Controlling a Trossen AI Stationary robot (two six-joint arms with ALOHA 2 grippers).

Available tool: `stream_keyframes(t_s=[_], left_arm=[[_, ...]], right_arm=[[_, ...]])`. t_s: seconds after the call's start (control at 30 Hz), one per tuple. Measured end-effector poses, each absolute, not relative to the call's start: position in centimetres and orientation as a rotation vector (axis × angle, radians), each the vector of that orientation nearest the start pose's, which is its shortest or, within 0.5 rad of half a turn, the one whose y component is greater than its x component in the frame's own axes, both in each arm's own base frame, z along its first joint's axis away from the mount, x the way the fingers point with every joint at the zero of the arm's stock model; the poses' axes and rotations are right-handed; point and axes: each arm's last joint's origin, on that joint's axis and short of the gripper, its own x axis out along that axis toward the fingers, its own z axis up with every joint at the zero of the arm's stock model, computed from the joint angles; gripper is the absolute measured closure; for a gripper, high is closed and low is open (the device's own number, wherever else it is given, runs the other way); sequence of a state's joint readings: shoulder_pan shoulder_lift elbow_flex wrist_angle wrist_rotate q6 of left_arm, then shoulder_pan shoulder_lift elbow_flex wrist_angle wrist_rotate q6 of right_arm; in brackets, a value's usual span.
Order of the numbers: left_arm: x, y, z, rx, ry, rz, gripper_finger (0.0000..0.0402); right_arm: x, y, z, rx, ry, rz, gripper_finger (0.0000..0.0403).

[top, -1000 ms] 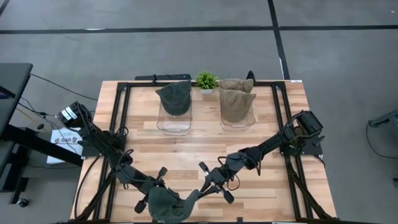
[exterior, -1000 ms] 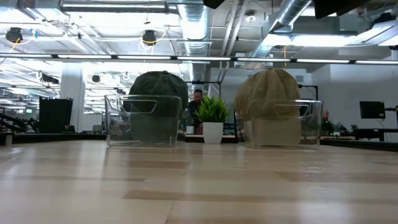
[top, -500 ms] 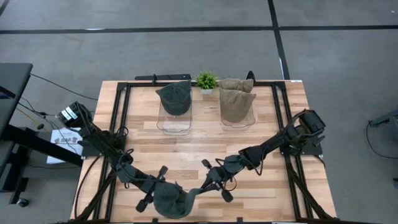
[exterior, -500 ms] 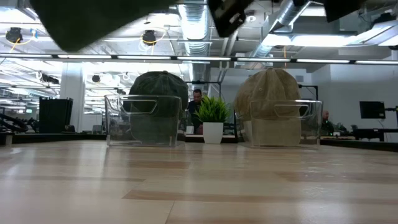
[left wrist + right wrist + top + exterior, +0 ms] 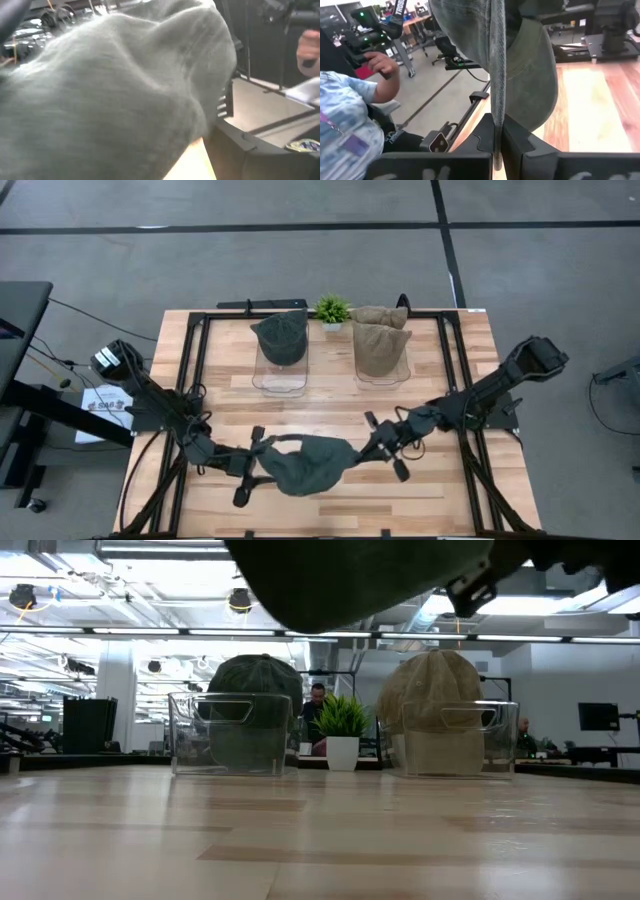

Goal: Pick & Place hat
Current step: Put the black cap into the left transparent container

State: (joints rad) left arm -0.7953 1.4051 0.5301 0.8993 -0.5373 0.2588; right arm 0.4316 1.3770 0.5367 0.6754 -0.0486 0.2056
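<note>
On a slatted wooden surface (image 5: 330, 405) in an open workshop, two dark arms are carrying a dark green hat (image 5: 307, 462) between them, lifted clear of the boards near the middle of the front edge. In the low view the hat (image 5: 360, 580) is hanging high overhead, with nothing under it but bare wood.

The left hand (image 5: 257, 462) is working at the hat's left side; its wrist camera is filled with grey-green cloth (image 5: 115, 95), and the fingers themselves are not showing, so whether they are clamped on the fabric cannot be told. The right hand (image 5: 380, 445) is clenched on the hat's edge: in its wrist view a thin fold of the brim (image 5: 496, 75) is running down into the slit between the two closed fingers (image 5: 512, 137).

The carry phase appears to be under way, with the placing not yet done. At the back edge two clear bins are standing either side of a small potted plant (image 5: 332, 309): the left bin (image 5: 279, 372) is holding a dark green hat (image 5: 281, 337), the right bin (image 5: 381, 368) tan ones (image 5: 380, 340). The likely next move is taking the hat toward the back, to the bin of matching colour, keeping both grips level so the soft cloth is not sagging or catching on the bin's rim.

A person's sleeve and hand (image 5: 382, 65) are showing beyond the surface.
</note>
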Motion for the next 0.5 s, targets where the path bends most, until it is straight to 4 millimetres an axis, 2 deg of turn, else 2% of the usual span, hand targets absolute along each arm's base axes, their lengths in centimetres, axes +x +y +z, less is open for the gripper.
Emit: stream_keyframes(t_s=[0.13,0.3,0.5], left_arm=[[20.2,-17.8,22.5,0.222,-0.076,-0.231,0.0226],[20.8,-16.7,22.9,0.19,-0.087,-0.216,0.0226],[22.9,-14.7,22.5,0.034,-0.064,-0.393,0.0226]], right_arm=[[23.9,11.1,20.5,0.178,0.198,0.459,0.04],[24.3,11.3,19.9,0.176,0.204,0.459,0.04],[25.7,11.9,18.9,0.146,0.178,0.488,0.04]])
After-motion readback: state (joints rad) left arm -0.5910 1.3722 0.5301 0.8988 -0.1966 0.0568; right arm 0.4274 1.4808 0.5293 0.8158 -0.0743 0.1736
